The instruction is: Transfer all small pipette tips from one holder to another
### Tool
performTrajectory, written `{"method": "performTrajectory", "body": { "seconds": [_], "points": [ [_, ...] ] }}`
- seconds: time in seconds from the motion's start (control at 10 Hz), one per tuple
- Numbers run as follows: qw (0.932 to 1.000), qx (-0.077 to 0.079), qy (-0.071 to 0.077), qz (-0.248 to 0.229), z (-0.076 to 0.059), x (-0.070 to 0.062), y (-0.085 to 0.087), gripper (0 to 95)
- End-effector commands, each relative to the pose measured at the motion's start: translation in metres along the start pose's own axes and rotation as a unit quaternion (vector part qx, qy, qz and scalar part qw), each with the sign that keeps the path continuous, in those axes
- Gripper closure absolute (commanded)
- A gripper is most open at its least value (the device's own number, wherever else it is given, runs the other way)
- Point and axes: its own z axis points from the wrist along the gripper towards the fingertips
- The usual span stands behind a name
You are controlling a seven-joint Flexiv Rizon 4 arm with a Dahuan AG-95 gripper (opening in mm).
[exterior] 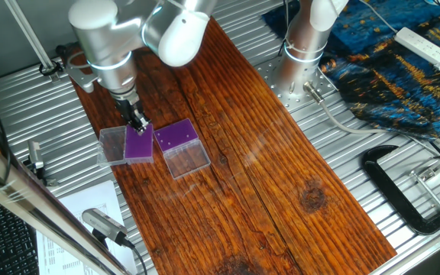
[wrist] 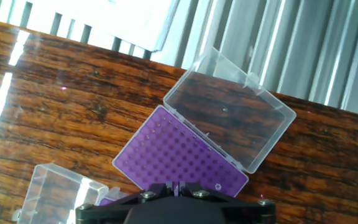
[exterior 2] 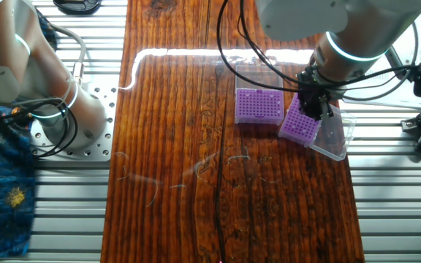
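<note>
The narrower, darker-purple rack [wrist: 179, 152] lies flat on the wooden board with its small clear lid [wrist: 229, 118] swung open beside it. A few pale dots, the small pipette tips [wrist: 157, 127], show along its upper-left edge. It also shows in one fixed view [exterior: 138, 145] and the other fixed view [exterior 2: 298, 128]. The wider, lighter-purple rack [exterior: 176, 136] [exterior 2: 259, 106] stands right next to it, with its large clear lid [exterior: 188, 159] open. My gripper [wrist: 180, 185] [exterior: 137, 122] [exterior 2: 315, 108] hangs just above the narrower rack, fingers closed together. I cannot tell whether a tip is between them.
The wider rack's clear lid [wrist: 61, 190] shows at the lower left of the hand view. The wooden board [exterior: 266, 176] lies on a slatted metal table. A second arm's base [exterior: 300, 53], a patterned cloth [exterior: 403, 69], a black clamp [exterior: 403, 191] and papers [exterior: 82, 229] lie around it.
</note>
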Motion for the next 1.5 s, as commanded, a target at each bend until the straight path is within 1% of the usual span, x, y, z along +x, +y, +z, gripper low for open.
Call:
{"method": "performTrajectory", "body": {
  "seconds": [0.1,0.9,1.5],
  "points": [
    [1.0000,0.004,0.002,-0.002,0.0005,0.0005,0.0000,95.0],
    [1.0000,0.005,0.002,-0.007,0.0075,0.0076,-0.0014,95.0],
    [0.9999,0.004,0.001,-0.014,0.0082,0.0079,-0.0015,95.0]
  ]
}}
